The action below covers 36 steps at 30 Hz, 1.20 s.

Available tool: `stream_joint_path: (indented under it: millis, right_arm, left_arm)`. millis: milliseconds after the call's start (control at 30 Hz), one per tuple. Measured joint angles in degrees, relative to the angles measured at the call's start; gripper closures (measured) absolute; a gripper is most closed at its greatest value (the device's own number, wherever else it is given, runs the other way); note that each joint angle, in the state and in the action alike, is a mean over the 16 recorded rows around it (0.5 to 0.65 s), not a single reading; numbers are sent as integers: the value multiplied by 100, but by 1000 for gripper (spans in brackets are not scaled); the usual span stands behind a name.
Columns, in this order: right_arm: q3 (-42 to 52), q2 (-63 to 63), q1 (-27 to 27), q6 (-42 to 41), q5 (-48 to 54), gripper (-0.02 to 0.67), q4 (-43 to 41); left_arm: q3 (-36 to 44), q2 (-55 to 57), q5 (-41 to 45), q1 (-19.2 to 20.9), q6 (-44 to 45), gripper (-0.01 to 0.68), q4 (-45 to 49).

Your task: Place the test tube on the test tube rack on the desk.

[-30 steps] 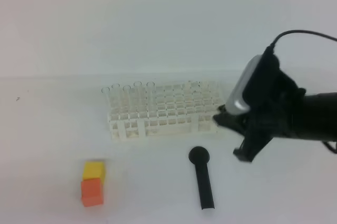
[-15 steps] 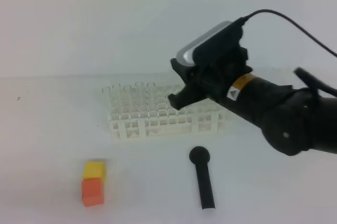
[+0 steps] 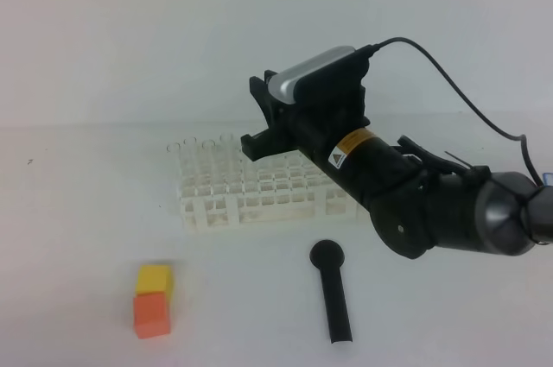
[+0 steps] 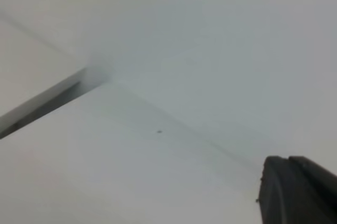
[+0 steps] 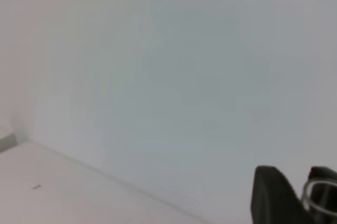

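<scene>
The right tool, apparently pinching the test tube, has been swung left over the test tube rack; lowering into a hole remains.

One rack, two blocks

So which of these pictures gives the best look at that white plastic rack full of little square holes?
The exterior high view: the white plastic grid rack shows almost whole on the plain white desk, clear tubes standing along its left end, with the black right arm covering its right part. Neither wrist view shows the rack, only pale blurred surfaces.
</scene>
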Motion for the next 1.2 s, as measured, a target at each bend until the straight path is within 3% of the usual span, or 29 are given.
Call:
stream_joint_path:
  millis: [300, 467, 833, 1000, 1200]
  right_arm:
    - [-18, 56, 39, 386, 52, 531, -248]
    - [-18, 77, 61, 398, 159, 531, -263]
    - [-18, 226, 86, 136, 259, 531, -227]
    - [-18, 313, 86, 41, 232, 528, -189]
    - [-18, 378, 86, 22, 173, 487, -134]
  left_arm:
    - [0, 0, 833, 164, 605, 673, -744]
    - [0, 0, 1072, 172, 1799, 673, -1852]
    - [0, 0, 1429, 172, 5321, 673, -4858]
    - [0, 0, 1554, 172, 6146, 673, -5432]
    - [0, 0, 1633, 172, 6449, 673, -5568]
